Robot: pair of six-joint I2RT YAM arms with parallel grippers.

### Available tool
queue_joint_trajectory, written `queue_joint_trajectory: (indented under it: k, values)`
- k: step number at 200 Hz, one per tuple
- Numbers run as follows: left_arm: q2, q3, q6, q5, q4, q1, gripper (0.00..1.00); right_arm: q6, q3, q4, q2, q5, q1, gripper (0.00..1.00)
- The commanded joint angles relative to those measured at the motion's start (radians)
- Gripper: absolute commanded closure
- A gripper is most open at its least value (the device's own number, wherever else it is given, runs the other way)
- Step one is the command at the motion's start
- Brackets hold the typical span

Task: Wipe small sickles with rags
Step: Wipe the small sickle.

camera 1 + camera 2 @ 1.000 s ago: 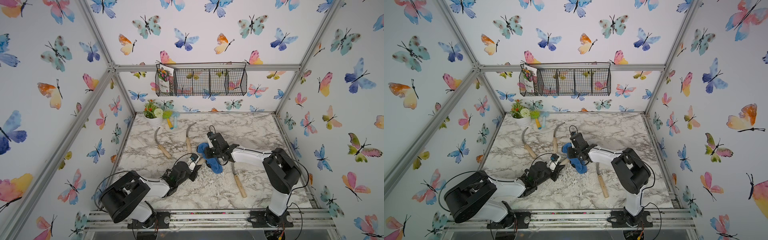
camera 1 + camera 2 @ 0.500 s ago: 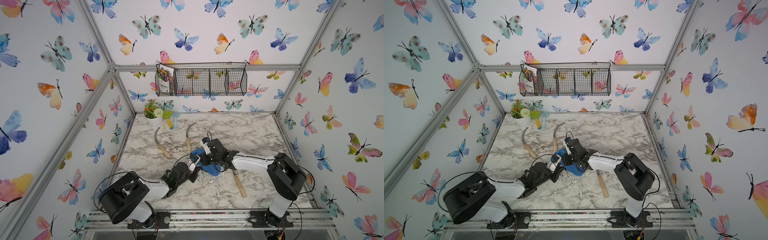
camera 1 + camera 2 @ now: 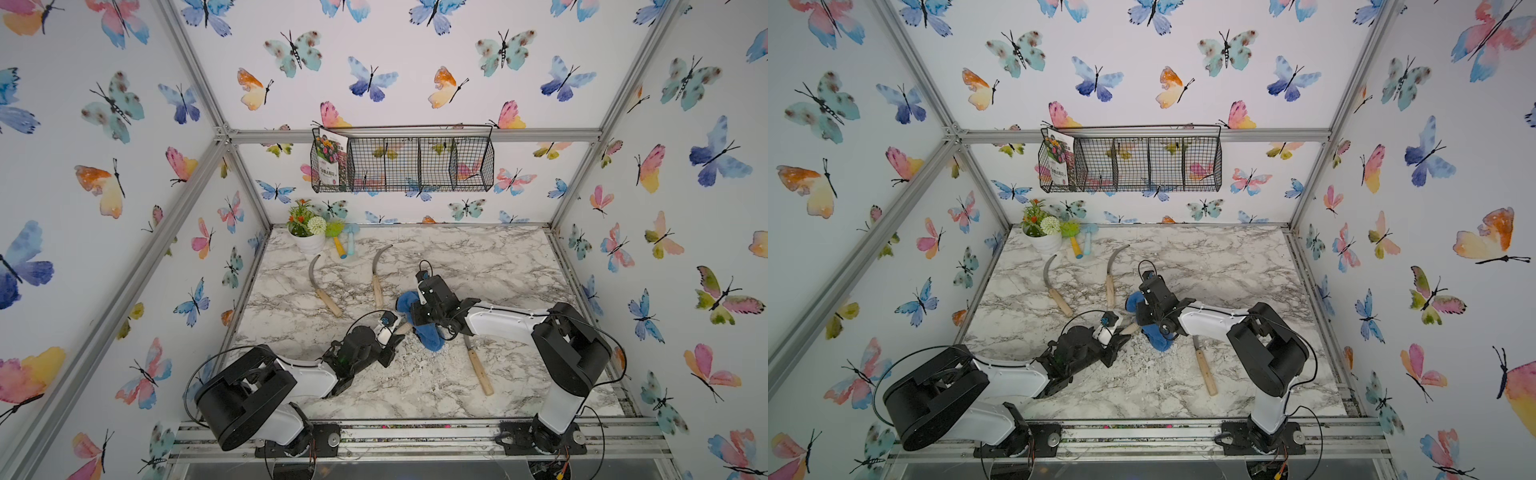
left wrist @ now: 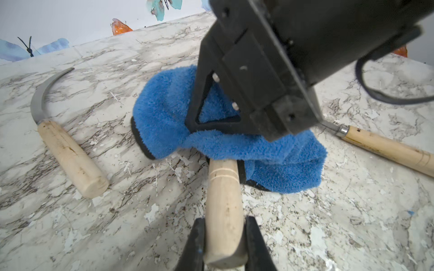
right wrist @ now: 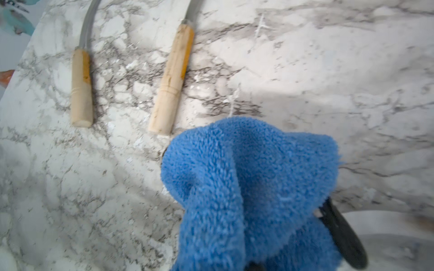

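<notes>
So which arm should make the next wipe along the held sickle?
Right. The right gripper grips the blue rag draped over the sickle; the left gripper clamps the sickle's handle, steadying it.

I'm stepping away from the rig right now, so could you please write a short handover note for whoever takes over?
Left hand: shut on the held sickle, at its handle.
Right hand: shut on the rag, which is draped over that sickle's blade.
Elsewhere: left sickle and middle sickle lie side by side toward the back; right sickle lies by the right arm, handle toward the front.
Done: sickle and rag both gripped, rag on the blade.
Left: wipe this blade, then the other three; whether any is already clean cannot be told.
</notes>
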Motion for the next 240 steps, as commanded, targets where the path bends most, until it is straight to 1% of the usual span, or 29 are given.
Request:
queue_joint_trajectory:
  k: [1,11,18,44,80,97,124,141,166,177,193,206,226,240]
  values:
    - [-0.020,0.013,0.010,-0.016,0.085,0.002,1.00,-0.019,-0.019,-0.001,-0.037,-0.131,0.079,0.97]
    - [-0.018,0.014,0.007,-0.018,0.084,0.003,1.00,-0.011,-0.043,0.038,-0.053,-0.176,0.082,0.97]
    - [-0.019,0.014,0.007,-0.018,0.084,0.003,1.00,-0.005,-0.056,0.052,-0.058,-0.185,0.082,0.98]
    - [-0.022,0.014,0.007,-0.017,0.080,0.003,1.00,0.006,-0.060,0.037,-0.036,-0.120,0.070,0.98]
    - [-0.039,-0.003,0.003,-0.013,0.088,0.002,1.00,0.012,-0.097,0.068,0.011,-0.174,-0.045,0.97]
    - [-0.045,-0.005,0.000,-0.011,0.087,0.002,1.00,0.012,-0.104,0.061,0.023,-0.144,-0.094,0.97]
    - [-0.064,-0.021,-0.005,-0.033,0.098,0.003,1.00,0.006,-0.083,0.008,0.030,-0.043,-0.132,0.97]
    - [-0.078,-0.034,-0.005,-0.042,0.110,0.003,1.00,-0.003,-0.072,-0.011,0.010,-0.031,-0.138,0.98]
    - [-0.090,-0.056,0.001,-0.058,0.135,0.003,1.00,-0.011,-0.061,-0.047,-0.063,-0.015,-0.139,0.98]
    - [-0.091,-0.060,0.003,-0.065,0.140,0.002,1.00,-0.013,-0.053,-0.080,-0.102,0.019,-0.139,0.97]
    - [-0.090,-0.057,0.004,-0.071,0.136,0.003,1.00,-0.014,-0.036,-0.145,-0.163,0.100,-0.152,0.97]
    - [-0.085,-0.052,0.007,-0.079,0.131,0.002,1.00,-0.005,-0.023,-0.202,-0.205,0.196,-0.170,0.97]
    - [-0.080,-0.039,0.010,-0.128,0.104,0.001,1.00,0.020,-0.004,-0.294,-0.245,0.344,-0.205,0.98]
    - [-0.075,-0.039,0.014,-0.158,0.107,-0.001,1.00,0.036,0.009,-0.348,-0.250,0.412,-0.234,0.98]
